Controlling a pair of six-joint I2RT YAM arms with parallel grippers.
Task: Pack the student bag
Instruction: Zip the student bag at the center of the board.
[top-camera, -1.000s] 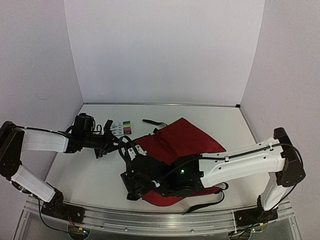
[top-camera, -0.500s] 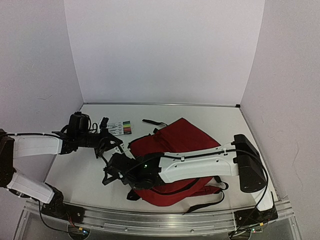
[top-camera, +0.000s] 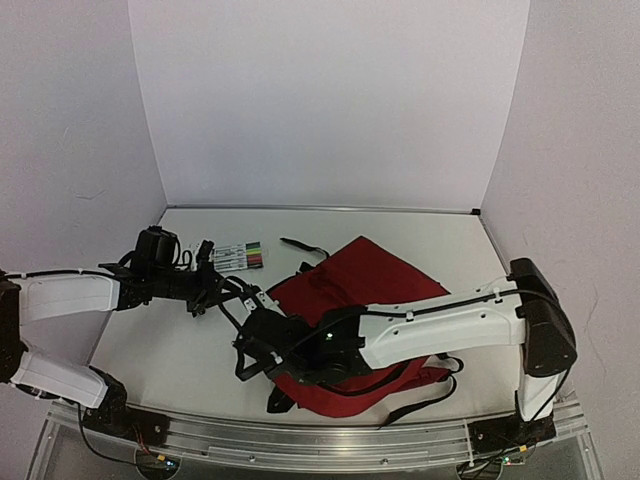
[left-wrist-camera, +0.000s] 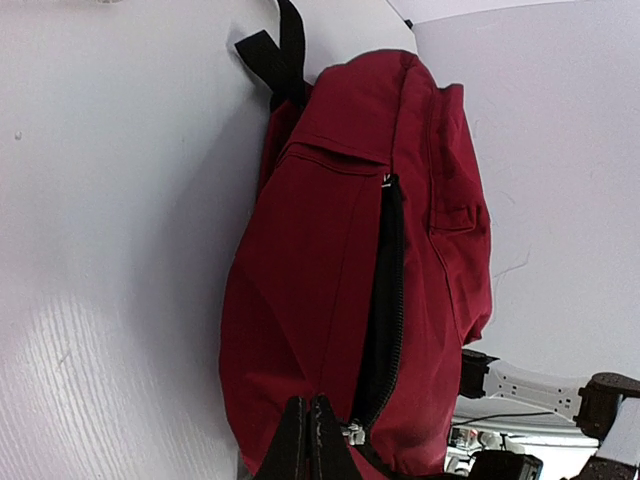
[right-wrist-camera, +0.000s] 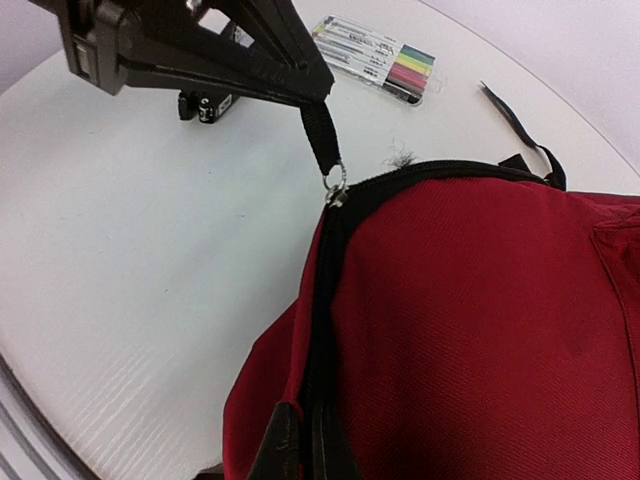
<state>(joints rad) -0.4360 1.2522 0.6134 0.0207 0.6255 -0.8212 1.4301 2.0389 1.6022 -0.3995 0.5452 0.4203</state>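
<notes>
The student bag (top-camera: 372, 276) is a red backpack lying on the white table, its black zipper (right-wrist-camera: 322, 300) running along the left edge. My left gripper (top-camera: 240, 290) is shut on the black zipper pull (right-wrist-camera: 322, 143), holding it up and away from the bag's top corner (right-wrist-camera: 345, 195). In the left wrist view its fingertips (left-wrist-camera: 308, 432) are closed beside the metal slider (left-wrist-camera: 351, 432). My right gripper (right-wrist-camera: 305, 440) is shut on the bag's red fabric at the zipper's edge, at the bag's near-left side (top-camera: 258, 355).
A pack of coloured markers (top-camera: 241, 256) lies on the table behind the left gripper. A loose black strap (top-camera: 305, 245) trails from the bag's far corner. More black straps (top-camera: 415, 400) hang off the bag's near edge, close to the front rail.
My right gripper has gone from open to shut on the bag's zipper edge, and the right arm has shifted along the bag's left side. The left gripper has kept hold of the pull.
</notes>
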